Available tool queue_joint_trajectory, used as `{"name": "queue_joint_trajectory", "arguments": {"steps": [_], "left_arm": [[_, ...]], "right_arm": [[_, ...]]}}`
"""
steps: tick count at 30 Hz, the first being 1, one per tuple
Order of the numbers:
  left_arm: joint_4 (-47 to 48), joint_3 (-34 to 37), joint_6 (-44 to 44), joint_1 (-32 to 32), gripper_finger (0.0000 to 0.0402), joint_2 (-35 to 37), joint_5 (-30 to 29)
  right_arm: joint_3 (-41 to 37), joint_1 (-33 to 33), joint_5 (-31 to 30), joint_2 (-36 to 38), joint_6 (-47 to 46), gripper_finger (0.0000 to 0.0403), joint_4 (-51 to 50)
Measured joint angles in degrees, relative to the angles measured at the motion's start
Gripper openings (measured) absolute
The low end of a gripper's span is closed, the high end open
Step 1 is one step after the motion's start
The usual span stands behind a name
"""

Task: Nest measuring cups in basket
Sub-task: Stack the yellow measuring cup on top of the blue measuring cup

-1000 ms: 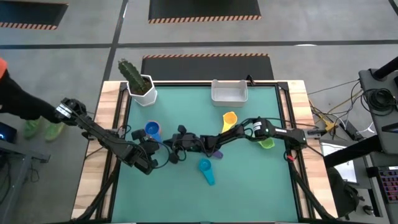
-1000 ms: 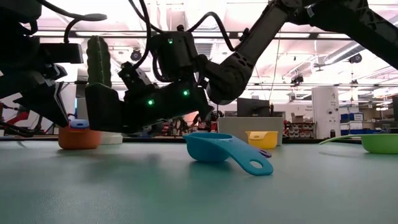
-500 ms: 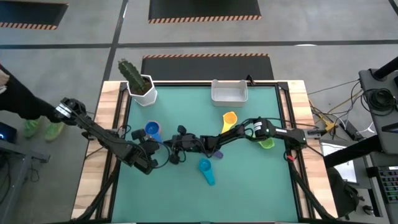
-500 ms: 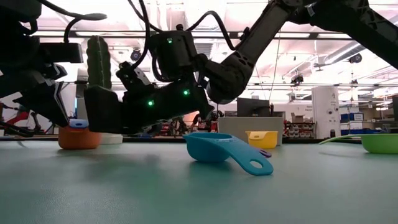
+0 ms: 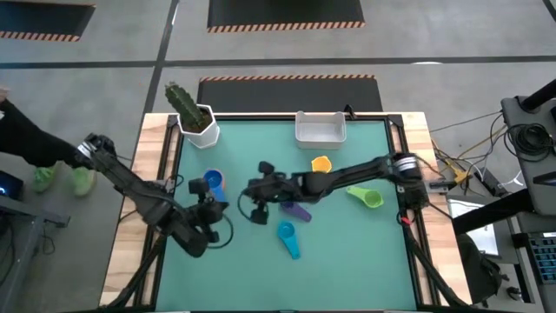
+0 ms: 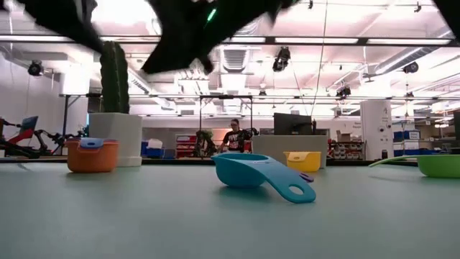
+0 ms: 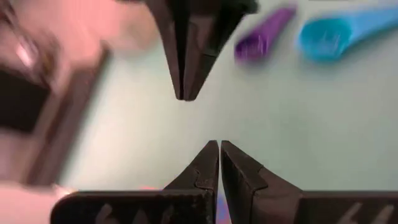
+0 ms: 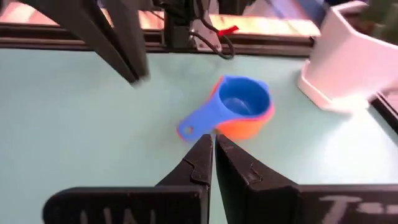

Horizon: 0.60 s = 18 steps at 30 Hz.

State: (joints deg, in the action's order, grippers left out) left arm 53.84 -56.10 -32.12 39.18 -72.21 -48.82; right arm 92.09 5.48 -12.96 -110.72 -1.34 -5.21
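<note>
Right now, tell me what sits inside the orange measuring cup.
The blue cup is nested inside the orange cup, its handle sticking out over the mat. It covers the orange cup's inside, so anything beneath it cannot be seen.

2 black jointed arms with looping black cables, wedge-shaped dark fingers [image 8: 199,163].

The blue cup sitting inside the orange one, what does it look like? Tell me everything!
The blue cup is a small round scoop of shiny plastic with a short flat handle that has a hole at its end. It sits upright and empty, nested inside the orange cup, whose rim peeks out below it. The pair stands on the green table, near the white cactus pot. Nothing else touches it; both end effectors are away from it.
</note>
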Motion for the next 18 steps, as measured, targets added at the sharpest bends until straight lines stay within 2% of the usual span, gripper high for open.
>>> {"name": "queue_joint_trajectory", "arguments": {"steps": [4, 7, 9, 12, 18], "left_arm": [[-2.12, -4.81, 10.17, 2.66, 0.0, 0.03, -5.95], [-5.75, -6.43, 18.75, 3.39, 0.0, 0.23, -5.89], [-8.73, -6.32, 24.83, 3.41, 0.0, 0.74, -3.19], [-14.45, -3.94, 32.03, 3.41, 0.0, 2.6, 0.9], [-33.61, 7.75, 41.78, 3.27, 0.0, 10.83, 2.3]], "right_arm": [[0.0, -0.6, 4.29, 8.67, -9.04, 0.0009, -18.41], [0.0, -1.41, 7.02, 13.23, -15.27, 0.0009, -30.78], [0.0, -1.78, 6.99, 15.29, -18.3, 0.0009, -38.16], [-0.23, -2.1, 6.8, 16.47, -21.57, 0.0009, -46.68], [-0.68, -2.12, 2.43, 15.26, -24.58, 0.0009, -54.99]]}}
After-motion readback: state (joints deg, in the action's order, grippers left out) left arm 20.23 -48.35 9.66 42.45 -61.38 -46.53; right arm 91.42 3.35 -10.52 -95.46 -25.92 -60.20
